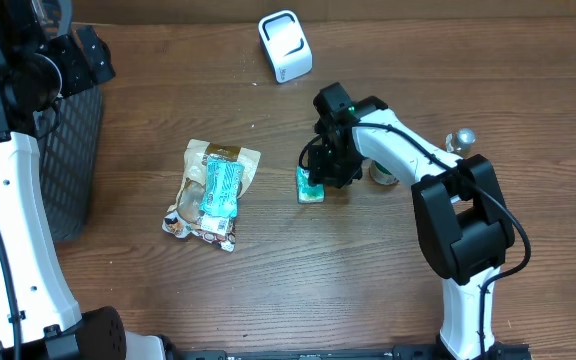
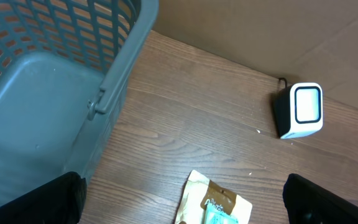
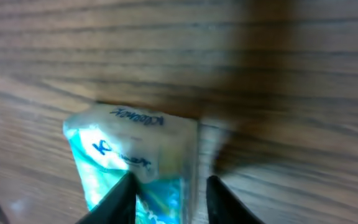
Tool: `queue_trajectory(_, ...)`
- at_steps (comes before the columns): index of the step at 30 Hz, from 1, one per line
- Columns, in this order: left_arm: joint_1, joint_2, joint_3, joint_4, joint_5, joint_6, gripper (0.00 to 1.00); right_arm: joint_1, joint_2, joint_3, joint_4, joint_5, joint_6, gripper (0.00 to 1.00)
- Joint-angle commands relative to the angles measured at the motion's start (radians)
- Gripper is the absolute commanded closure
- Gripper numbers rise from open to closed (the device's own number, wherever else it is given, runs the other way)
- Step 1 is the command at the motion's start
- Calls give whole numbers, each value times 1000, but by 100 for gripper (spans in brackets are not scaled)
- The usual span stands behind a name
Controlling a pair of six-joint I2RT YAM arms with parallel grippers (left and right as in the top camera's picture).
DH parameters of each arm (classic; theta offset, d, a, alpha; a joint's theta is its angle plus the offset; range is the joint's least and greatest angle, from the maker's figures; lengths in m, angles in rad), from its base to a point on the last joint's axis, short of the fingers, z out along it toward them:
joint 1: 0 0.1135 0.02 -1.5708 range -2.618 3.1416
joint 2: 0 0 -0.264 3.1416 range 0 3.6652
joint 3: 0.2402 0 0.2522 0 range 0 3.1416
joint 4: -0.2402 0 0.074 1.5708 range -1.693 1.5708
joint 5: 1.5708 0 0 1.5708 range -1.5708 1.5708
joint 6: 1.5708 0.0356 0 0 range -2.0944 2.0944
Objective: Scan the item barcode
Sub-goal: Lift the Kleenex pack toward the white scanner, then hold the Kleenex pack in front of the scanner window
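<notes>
**1. Right arm** [image 1: 398, 140]. Rises from the near right edge, forearm angled left, wrist pitched down over the middle of the tabletop [image 1: 368, 280]. The right jaws are lowered around the tissue pack, with the fingers [image 3: 124, 199] drawn in at either flank. One finger overlaps the pack's printed face and the other sits just beside its edge. Whether they actually clamp the pack cannot be told.

**2. Tissue pack** [image 1: 310, 188]. Teal and white, lying flat on the tabletop directly between the right jaws. Its long axis appears to run near to far, in line with the fingers, so the jaws span its short width. The right arm is much the nearer of the two.

**3. Snack bags** [image 1: 213, 190]. A small heap to the left of the pack, well apart from it.

**4. Left arm** [image 1: 8, 200]. Stands at the left edge. The left jaws are wide apart and empty, hovering over the rim of the grey basket [image 2: 55, 93].

**5. Barcode scanner** [image 1: 285, 45]. White, upright at the far edge, beyond the pack and slightly to its left, well apart. The pack's coming path is judged to lie that way.
</notes>
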Motion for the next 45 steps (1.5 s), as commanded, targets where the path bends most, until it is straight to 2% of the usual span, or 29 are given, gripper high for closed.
queue_trajectory(1,-2,3,26,1,6,16,1,4,-21,-57,34,-13,4,82)
queue_trajectory(5,-2,3,26,1,6,16,0,4,-21,-60,34,-14,3,96)
queue_trajectory(13,-2,3,26,1,6,16,0,2,-35,34,-44,-15,-60,96)
queue_trajectory(23,-2,3,26,1,6,16,0,2,-153,222,-170,-13,-140,96)
queue_trajectory(29,-2,3,26,1,6,16,0,2,-233,249,-165,-9,-200,96)
queue_trajectory(34,-2,3,26,1,6,16,0,2,-276,255,-122,135,-212,96)
queue_trajectory(45,-2,3,26,1,6,16,0,3,-284,427,-61,261,-372,96)
